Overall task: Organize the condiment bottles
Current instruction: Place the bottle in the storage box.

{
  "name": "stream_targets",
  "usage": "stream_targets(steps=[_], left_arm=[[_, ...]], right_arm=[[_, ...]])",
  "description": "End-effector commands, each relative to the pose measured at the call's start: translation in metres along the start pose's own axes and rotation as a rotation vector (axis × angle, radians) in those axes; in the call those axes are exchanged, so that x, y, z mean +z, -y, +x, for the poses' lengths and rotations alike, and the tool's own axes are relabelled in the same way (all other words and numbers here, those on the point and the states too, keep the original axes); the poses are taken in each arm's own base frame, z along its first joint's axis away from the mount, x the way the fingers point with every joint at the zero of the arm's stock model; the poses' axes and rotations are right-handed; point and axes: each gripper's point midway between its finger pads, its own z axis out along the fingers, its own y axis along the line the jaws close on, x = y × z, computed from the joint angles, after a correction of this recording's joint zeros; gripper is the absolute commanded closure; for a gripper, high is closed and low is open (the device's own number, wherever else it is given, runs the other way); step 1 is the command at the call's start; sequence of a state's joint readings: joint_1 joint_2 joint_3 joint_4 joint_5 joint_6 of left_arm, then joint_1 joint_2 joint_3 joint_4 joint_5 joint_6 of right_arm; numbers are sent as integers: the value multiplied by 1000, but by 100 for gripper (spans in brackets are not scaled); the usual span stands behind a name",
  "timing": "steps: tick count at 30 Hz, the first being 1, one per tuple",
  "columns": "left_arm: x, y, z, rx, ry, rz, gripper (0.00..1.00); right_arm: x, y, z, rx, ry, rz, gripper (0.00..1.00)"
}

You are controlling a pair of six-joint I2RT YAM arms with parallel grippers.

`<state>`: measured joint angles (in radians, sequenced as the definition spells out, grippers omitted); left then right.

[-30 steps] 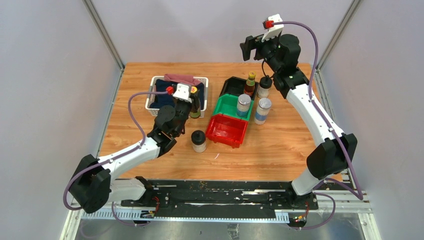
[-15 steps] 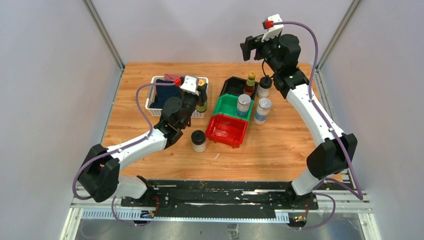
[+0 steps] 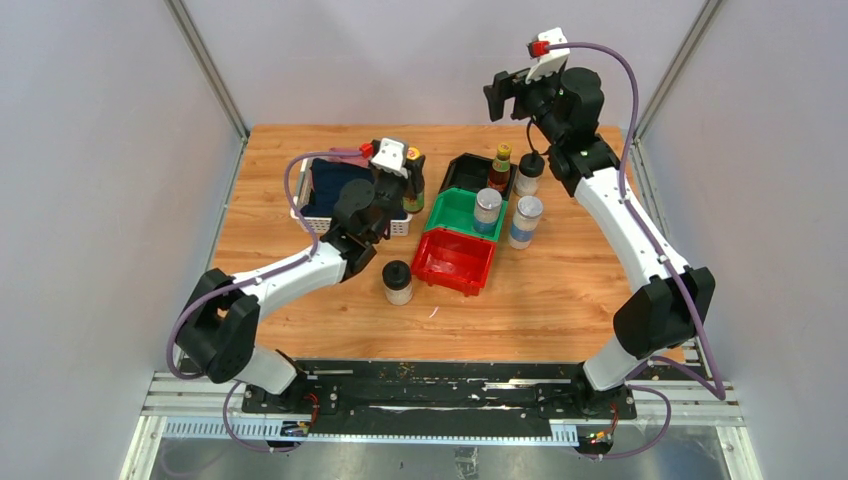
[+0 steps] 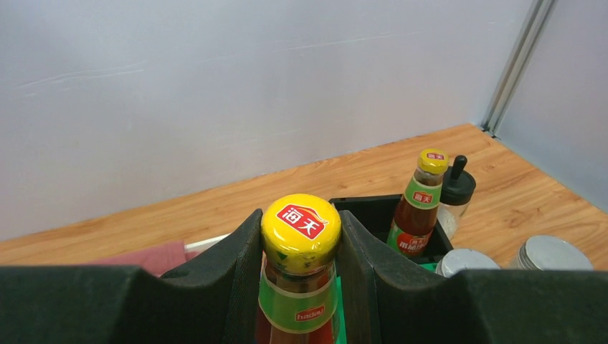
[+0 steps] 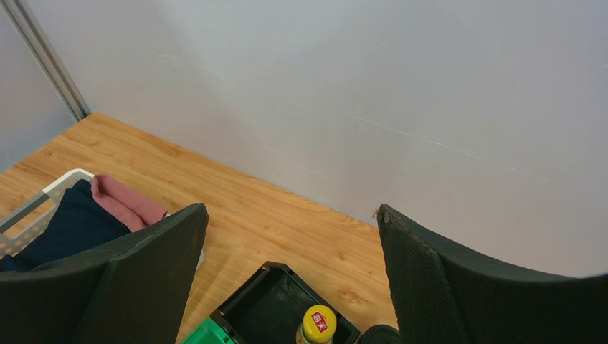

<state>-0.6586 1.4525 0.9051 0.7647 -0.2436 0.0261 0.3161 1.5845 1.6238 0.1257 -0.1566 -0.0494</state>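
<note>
Over basket's (image 3: pixel 300 212) 3 o'clock rim: left gripper (image 4: pixel 300 240), clamped on sauce bottle (image 4: pixel 301 223), has advanced toward black bin (image 3: pixel 462 172) at 3 o'clock; placement likely next. Right gripper (image 5: pixel 294 272) agape, idle.

Upright sauce bottle (image 4: pixel 300 276); five more bottles (image 3: pixel 398 283), upright

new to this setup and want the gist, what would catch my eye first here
The left gripper, shut on a yellow-capped sauce bottle beside the white basket, draws the eye first. Next comes the bright row of red bin, green bin and black bin at the centre, a second sauce bottle standing in the black one. The right gripper hangs open and empty above the table at its far side.
</note>
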Motion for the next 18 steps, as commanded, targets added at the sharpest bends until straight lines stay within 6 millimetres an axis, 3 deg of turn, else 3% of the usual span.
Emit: stream_targets(steps=[1, 18], left_arm=[[15, -1, -69, -58, 221, 11, 100], [45, -6, -64, -99, 250, 58, 100]], right_arm=[[-1, 15, -12, -20, 17, 32, 8], [2, 36, -3, -40, -5, 78, 8]])
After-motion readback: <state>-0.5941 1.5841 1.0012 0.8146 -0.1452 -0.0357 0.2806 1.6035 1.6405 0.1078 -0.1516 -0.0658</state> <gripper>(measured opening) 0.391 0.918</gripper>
